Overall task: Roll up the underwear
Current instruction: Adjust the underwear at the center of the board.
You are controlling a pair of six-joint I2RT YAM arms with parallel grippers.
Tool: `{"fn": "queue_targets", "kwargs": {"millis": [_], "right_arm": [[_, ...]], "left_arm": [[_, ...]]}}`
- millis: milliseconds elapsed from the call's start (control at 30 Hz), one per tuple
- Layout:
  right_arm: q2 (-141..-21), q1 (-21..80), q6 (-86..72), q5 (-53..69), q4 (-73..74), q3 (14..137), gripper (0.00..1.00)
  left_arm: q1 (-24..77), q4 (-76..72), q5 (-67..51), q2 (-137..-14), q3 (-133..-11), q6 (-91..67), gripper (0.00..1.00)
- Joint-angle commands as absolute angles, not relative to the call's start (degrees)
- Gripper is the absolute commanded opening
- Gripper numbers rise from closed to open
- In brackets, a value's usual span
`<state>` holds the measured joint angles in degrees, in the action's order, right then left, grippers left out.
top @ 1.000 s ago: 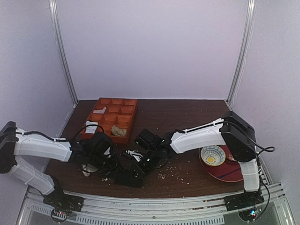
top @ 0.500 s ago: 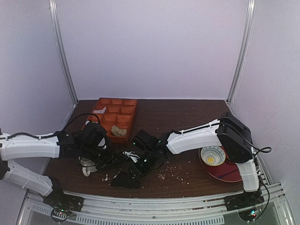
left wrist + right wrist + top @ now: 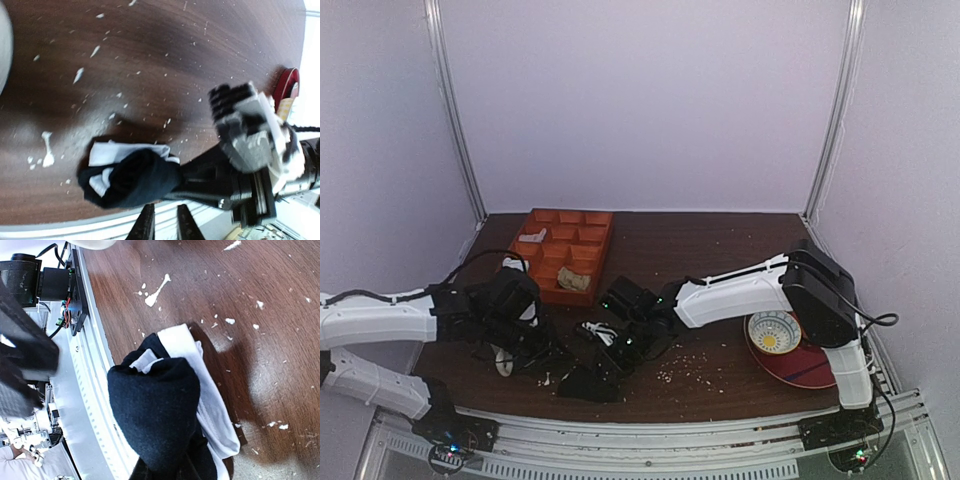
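Fingers of the right gripper (image 3: 612,352) are pinched shut on a bundle of the underwear (image 3: 160,405), black soft fabric bunched into a rounded lump with a white band folded along one side; the right wrist view shows the cloth swallowing the fingertips. Left gripper (image 3: 163,226) fingers stand only a narrow gap apart and grip nothing; their two dark tips point at the same bundle from just beside it. The bundle sits near the front edge of the dark wooden table (image 3: 720,250), between the two arms and just beside the metal rail (image 3: 95,390). Being limp and loosely wound, the roll would likely spring open if the right fingers let go before the left ones pin it. So close to the edge, a push could send it off onto the rail. The table is smooth, brown and wood-grained, scattered with small white crumbs (image 3: 78,75). Further back stands an orange tray (image 3: 570,225) of square compartments, one holding a beige fabric lump (image 3: 576,280). Well apart to the right, a glossy red plate (image 3: 815,370) carries a patterned bowl (image 3: 775,331).
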<state>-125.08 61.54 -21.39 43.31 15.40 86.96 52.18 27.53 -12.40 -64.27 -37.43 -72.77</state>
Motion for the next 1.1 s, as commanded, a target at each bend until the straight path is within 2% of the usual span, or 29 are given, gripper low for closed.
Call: {"fn": "queue_targets", "kwargs": {"millis": [0,133,300,433,500,767,1067], "right_arm": [[-128.10,61.18,-23.01,36.46,19.15,84.32,0.00],[-127.76,61.20,-24.29,36.21,18.11,84.29,0.00],[-127.90,61.19,-24.59,36.89,18.01,84.72,0.00],[-127.75,61.06,-24.53,36.91,18.24,84.68,0.00],[-127.58,61.03,-24.37,36.91,18.39,84.64,0.00],[-126.62,60.86,-22.99,37.02,19.34,84.27,0.00],[-126.13,60.57,-22.76,37.76,18.82,83.09,0.00]], "left_arm": [[53.13,31.82,-12.54,-58.93,-33.08,-78.43,0.26],[56.43,30.92,-9.20,-55.49,-31.05,-83.70,0.43],[62.70,24.51,-3.99,-57.15,-29.51,-89.73,0.62],[67.66,14.97,1.78,-60.08,-26.09,-96.37,0.69],[69.75,13.12,5.19,-61.76,-25.88,-99.25,0.78],[76.46,8.13,18.32,-66.84,-25.39,-107.84,0.82],[79.84,3.04,25.08,-70.34,-22.51,-115.61,0.89]]}}
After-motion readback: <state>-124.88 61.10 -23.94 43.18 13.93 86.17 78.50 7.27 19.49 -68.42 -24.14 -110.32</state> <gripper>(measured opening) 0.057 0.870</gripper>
